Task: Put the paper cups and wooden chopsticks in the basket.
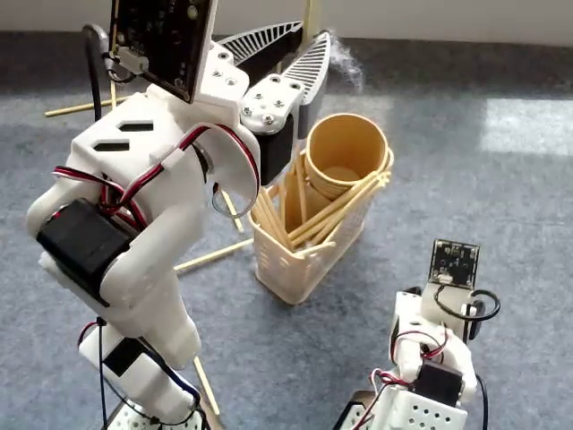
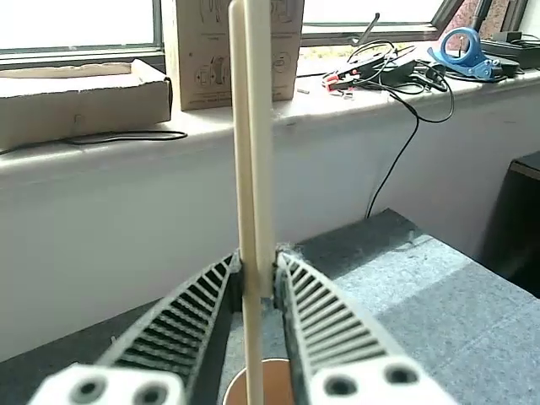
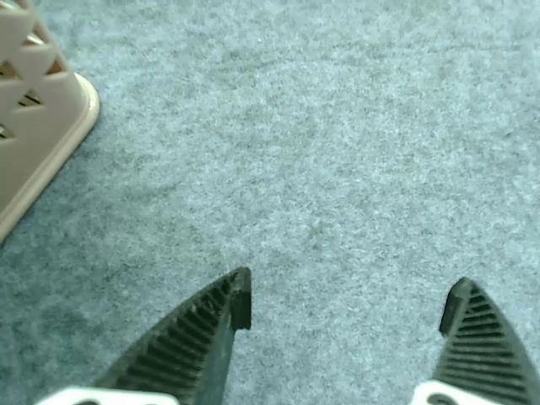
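Well along: the basket (image 1: 300,273) in the middle of the desk (image 1: 483,215) holds a paper cup (image 1: 345,148) and many chopsticks (image 1: 336,210). The left hand (image 2: 257,278) is clenched on two chopsticks (image 2: 253,126), upright above the basket. The right hand (image 3: 346,308) hangs released nearby. A few loose chopsticks (image 1: 213,255) lie around the left arm (image 1: 134,206) — these are left to collect.

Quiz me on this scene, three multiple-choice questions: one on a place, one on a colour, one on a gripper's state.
1. Where is the paper cup? A on the carpet; B in the basket; C in a gripper.
2. What colour is the basket? A blue; B red; C beige.
3. The left gripper is: A shut on two chopsticks; B open, empty; C holding a cup.
Key: B, it stands inside the basket; C, its walls look beige; A, its jaws pinch the chopsticks.
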Motion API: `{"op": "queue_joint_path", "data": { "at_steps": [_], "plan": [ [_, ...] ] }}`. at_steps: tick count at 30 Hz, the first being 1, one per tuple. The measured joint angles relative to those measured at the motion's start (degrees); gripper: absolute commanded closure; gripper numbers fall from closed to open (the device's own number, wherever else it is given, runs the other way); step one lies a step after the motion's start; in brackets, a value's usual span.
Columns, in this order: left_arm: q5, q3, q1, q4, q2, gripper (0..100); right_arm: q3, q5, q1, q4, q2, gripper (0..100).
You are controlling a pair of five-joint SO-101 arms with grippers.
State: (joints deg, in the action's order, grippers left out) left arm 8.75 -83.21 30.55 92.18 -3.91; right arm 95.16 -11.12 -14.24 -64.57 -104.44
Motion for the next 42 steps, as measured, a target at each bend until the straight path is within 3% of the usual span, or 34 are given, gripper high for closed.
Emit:
{"op": "queue_joint_path", "data": {
  "at_steps": [18, 21, 26, 30, 35, 42],
  "plan": [
    [0.0, 0.5, -0.7, 0.4, 0.0, 88, 0.0, 0.0, 0.0, 0.0, 0.0, 65.2],
    [0.0, 0.5, -6.7, 2.7, 0.0, 88, 0.0, 0.0, 0.0, 0.0, 0.0, 65.2],
    [-0.3, 7.7, -29.1, 7.3, -3.3, 87, 0.0, 0.0, 0.0, 0.0, 0.0, 65.2],
    [-7.9, 22.1, -44.4, 7.6, -12.5, 87, 0.0, 0.0, 0.0, 0.0, 0.0, 65.2],
    [-21.0, 37.6, -50.1, 7.6, -26.3, 87, 0.0, 0.0, 0.0, 0.0, 0.0, 65.2],
    [-23.4, 39.8, -52.0, 1.8, -44.0, 87, 0.0, 0.0, 0.0, 0.0, 0.0, 65.2]
  ]
}}
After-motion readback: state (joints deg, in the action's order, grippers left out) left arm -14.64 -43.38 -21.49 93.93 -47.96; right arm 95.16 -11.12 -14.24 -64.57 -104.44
